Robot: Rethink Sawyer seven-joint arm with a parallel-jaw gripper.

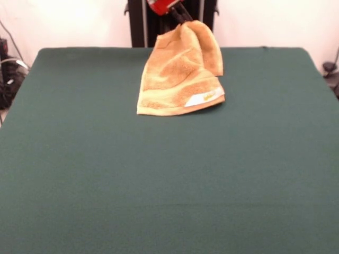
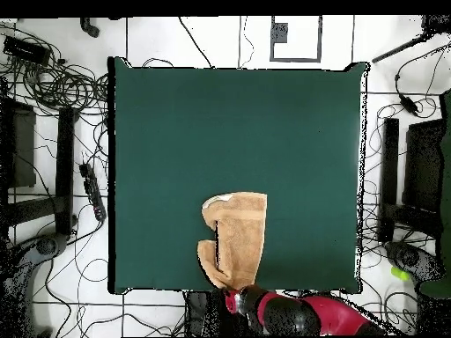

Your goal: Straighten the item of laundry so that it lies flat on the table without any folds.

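Note:
The item of laundry, an orange-tan towel, hangs from one raised part at the table's far side. Its lower edge rests on the green table, and it is folded over itself, with a flap drooping on the right. A white label with yellow print shows at its lower right corner. My gripper is shut on the towel's top, its dark fingers coming down from the red wrist. In the overhead view the towel lies in a narrow doubled strip near the table's bottom edge, with my gripper at its lower end.
The towel sits close to the table edge nearest the red arm. Cables and dark stands crowd the floor on both sides of the table.

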